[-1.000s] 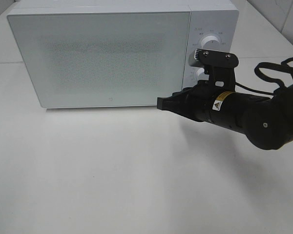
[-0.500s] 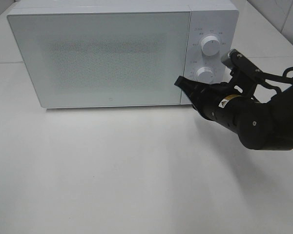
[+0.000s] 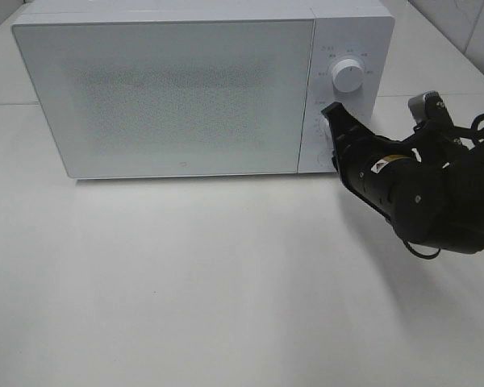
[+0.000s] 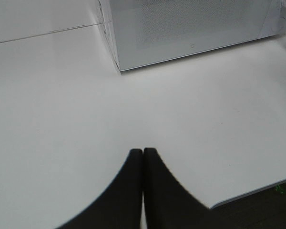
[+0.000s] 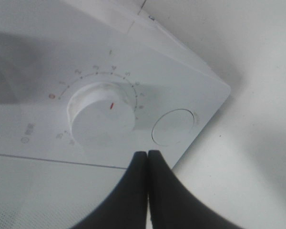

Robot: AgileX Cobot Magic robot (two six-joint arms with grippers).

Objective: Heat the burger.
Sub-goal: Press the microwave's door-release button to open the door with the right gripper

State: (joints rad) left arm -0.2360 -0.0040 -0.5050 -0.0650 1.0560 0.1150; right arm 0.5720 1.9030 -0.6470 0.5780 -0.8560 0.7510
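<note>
The burger is out of view; the white microwave (image 3: 169, 97) stands with its door closed. My right gripper (image 3: 333, 111) is shut and empty, its tips close in front of the lower dial on the microwave's control panel. The right wrist view shows that lower dial (image 5: 102, 119) with a red mark, a round button (image 5: 174, 126) beside it, and my right gripper (image 5: 148, 153) just short of them. The upper dial (image 3: 347, 77) is uncovered. My left gripper (image 4: 143, 151) is shut and empty over bare table, some way from the microwave's front left corner (image 4: 118, 69).
Black cables (image 3: 476, 121) trail behind the right arm at the right edge. The white table (image 3: 185, 282) stretches in front of the microwave. The left wrist view shows the table's near edge (image 4: 257, 193).
My right gripper has swung right across the microwave's front, from before the door's lower right to the control panel, and now covers the lower dial. It stayed shut.
</note>
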